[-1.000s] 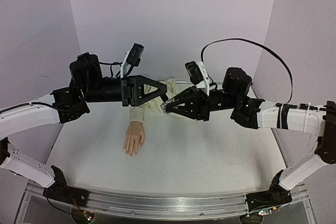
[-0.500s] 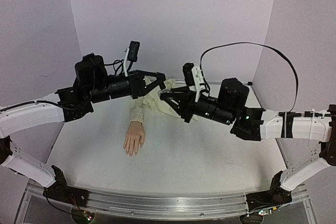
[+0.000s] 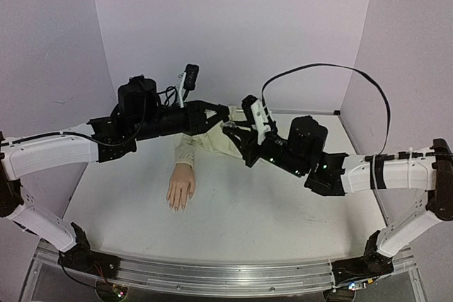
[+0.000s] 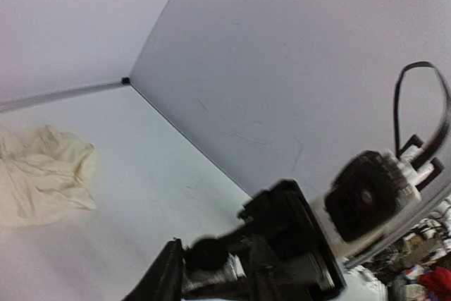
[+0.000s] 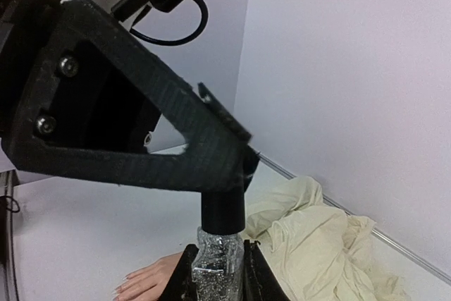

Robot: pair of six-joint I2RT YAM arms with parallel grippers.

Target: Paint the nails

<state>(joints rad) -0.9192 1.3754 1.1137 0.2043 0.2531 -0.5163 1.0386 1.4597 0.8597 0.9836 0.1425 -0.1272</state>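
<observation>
The pale mannequin hand lies palm down on the white table, and its nails show as tiny pale tips. A cream sleeve is bunched behind it. My right gripper is shut on a small glittery polish bottle, held in the air above the sleeve. The bottle's black cap points at my left gripper. That gripper's fingers close round the cap, which is blurred in the left wrist view. Both grippers meet tip to tip behind the hand, well above it.
Lilac walls close the table at the back and on both sides. The right arm's black cable loops high over it. The table's metal front rail runs along the near edge.
The left gripper has rolled with its jaws still shut on the cap. The right gripper has carried the bottle a little right and toward the back.
</observation>
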